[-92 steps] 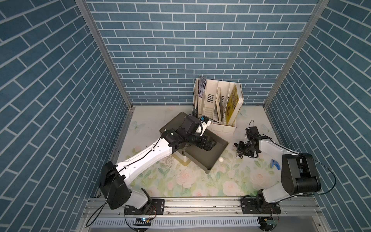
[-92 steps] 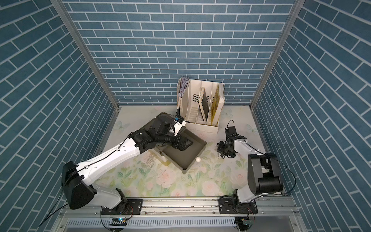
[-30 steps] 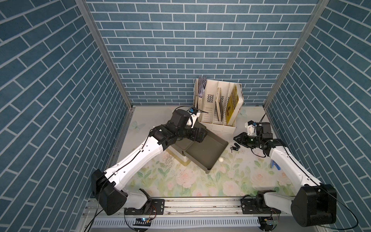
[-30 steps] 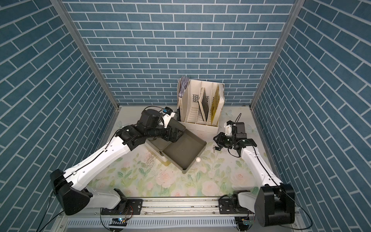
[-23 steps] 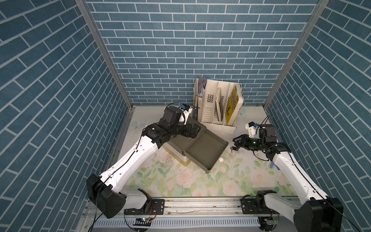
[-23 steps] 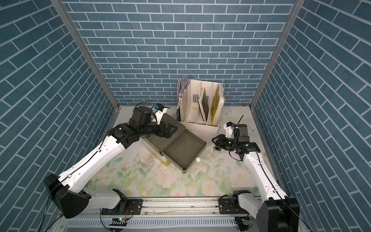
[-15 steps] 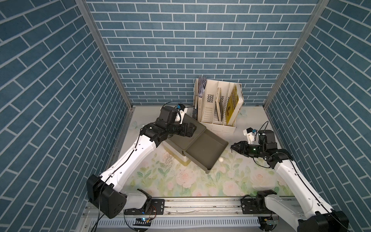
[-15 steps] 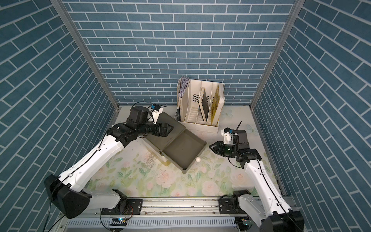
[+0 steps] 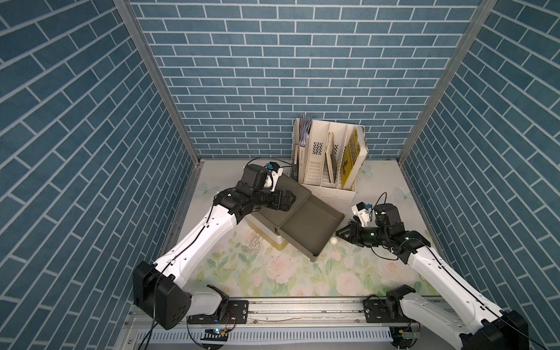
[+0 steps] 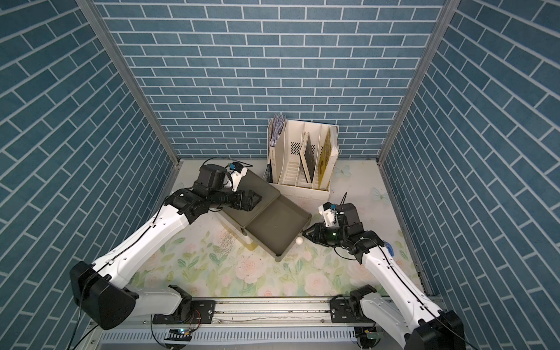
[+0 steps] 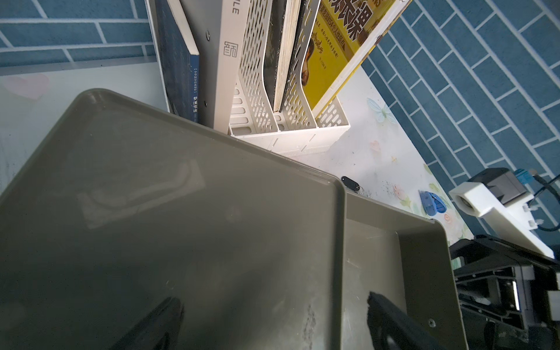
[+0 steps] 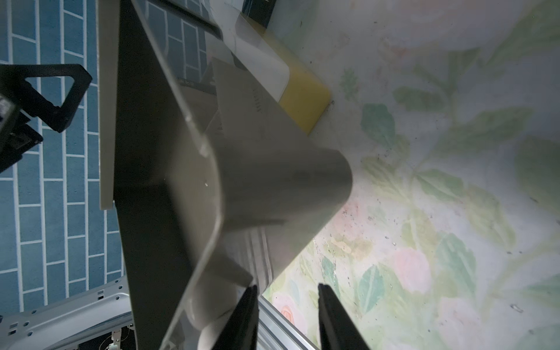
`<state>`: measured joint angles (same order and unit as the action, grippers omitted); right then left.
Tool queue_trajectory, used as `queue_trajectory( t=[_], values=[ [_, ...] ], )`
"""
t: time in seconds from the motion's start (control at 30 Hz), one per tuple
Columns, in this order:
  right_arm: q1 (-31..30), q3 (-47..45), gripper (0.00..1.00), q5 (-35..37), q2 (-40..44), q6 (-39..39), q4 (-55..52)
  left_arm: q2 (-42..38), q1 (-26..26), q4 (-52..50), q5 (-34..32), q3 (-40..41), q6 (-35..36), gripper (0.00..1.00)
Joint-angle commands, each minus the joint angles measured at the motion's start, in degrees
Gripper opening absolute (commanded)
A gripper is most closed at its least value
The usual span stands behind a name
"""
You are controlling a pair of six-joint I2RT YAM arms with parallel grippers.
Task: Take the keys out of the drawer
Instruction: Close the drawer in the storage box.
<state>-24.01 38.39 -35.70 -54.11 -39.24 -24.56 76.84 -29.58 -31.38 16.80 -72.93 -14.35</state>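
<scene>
The grey drawer (image 9: 312, 225) (image 10: 278, 230) stands pulled out of its low cabinet (image 9: 272, 212), and its floor shows bare in both top views. No keys lie in it. On the table beyond it the left wrist view shows keys with a black fob (image 11: 350, 183), and a blue plastic clip. My left gripper (image 9: 292, 200) (image 11: 275, 321) hangs wide open over the cabinet top, holding nothing. My right gripper (image 9: 338, 235) (image 12: 288, 286) is open by the drawer's front corner, beside the white knob (image 9: 333, 241). Only table and metal rail show between its fingers.
A white file rack (image 9: 327, 163) with books and a yellow booklet stands at the back, close behind the cabinet. Blue brick walls close in the left, right and back sides. A metal rail (image 9: 288, 315) runs along the front edge.
My right gripper has swung from the table right of the drawer to the drawer's front corner by the knob. My left gripper has drawn back left, off the drawer and over the cabinet top.
</scene>
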Motion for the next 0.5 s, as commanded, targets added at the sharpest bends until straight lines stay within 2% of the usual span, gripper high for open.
queue_trajectory(
  t=[0.0,0.47],
  values=[
    [-0.7,0.0,0.35,0.9,-0.6,-2.3,3.8,-0.5,0.3,0.5,0.2,0.8,0.2,1.0],
    [-1.8,-0.2,0.35,1.0,-2.2,-4.8,9.3,-0.9,0.4,1.3,0.2,3.6,0.2,1.0]
  ],
)
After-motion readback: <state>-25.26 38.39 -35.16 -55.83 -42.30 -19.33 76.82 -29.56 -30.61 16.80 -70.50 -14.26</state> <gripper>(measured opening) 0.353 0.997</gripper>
